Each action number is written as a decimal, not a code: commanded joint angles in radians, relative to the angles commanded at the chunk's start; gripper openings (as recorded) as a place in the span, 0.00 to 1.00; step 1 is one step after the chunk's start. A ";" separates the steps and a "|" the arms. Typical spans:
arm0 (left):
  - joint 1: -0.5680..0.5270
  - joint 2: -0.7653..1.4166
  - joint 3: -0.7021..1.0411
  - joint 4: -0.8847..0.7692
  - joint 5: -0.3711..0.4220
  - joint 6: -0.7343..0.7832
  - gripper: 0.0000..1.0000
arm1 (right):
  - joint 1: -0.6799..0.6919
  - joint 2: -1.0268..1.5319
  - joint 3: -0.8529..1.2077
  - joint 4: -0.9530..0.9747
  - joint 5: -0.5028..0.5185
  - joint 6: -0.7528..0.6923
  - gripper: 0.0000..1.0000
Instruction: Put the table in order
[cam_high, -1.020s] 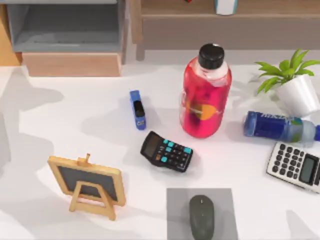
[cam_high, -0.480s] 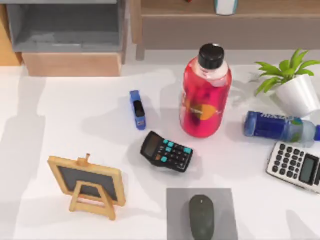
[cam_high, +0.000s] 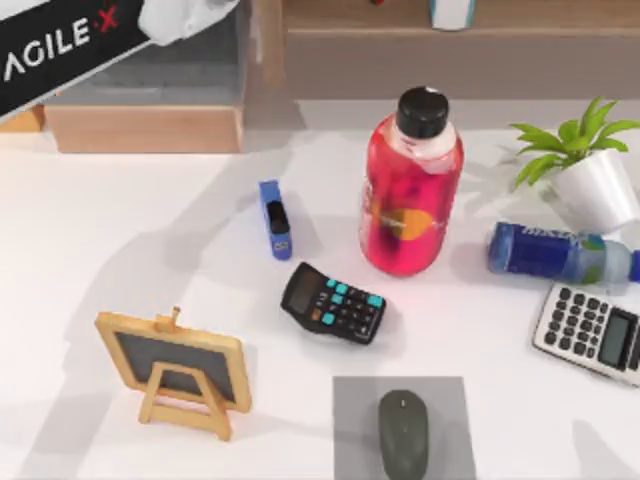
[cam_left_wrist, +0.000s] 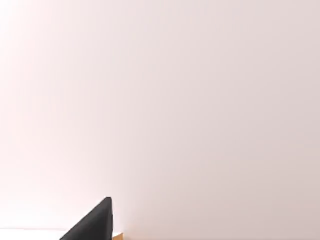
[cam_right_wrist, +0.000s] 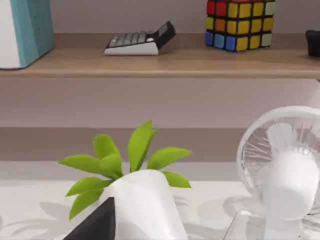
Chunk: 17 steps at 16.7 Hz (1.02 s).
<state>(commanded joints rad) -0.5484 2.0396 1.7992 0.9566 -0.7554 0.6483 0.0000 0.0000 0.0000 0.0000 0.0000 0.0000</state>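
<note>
Table (cam_high: 120, 240) lying flat, long axis running 9-to-3 o'clock. Left arm (cam_high: 90, 30) reaching in at 10 o'clock over drawer unit (cam_high: 145, 125); jaw state of both grippers impossible to tell.

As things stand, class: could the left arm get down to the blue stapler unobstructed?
Probably yes. The left arm is over the drawer unit, and the white table between it and the blue stapler is bare; the red bottle stands beyond.

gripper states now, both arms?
Left gripper: at the top view's upper left, over the shelf unit; cannot tell.
Right gripper: out of the top view, facing the potted plant; cannot tell.
</note>
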 joint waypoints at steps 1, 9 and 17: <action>-0.063 0.032 0.038 -0.044 -0.015 -0.071 1.00 | 0.000 0.000 0.000 0.000 0.000 0.000 1.00; -0.301 0.368 0.211 -0.385 -0.037 -0.547 1.00 | 0.000 0.000 0.000 0.000 0.000 0.000 1.00; -0.287 0.456 0.229 -0.464 -0.033 -0.636 1.00 | 0.000 0.000 0.000 0.000 0.000 0.000 1.00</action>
<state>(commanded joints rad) -0.8349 2.4956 2.0286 0.4930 -0.7888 0.0124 0.0000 0.0000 0.0000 0.0000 0.0000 0.0000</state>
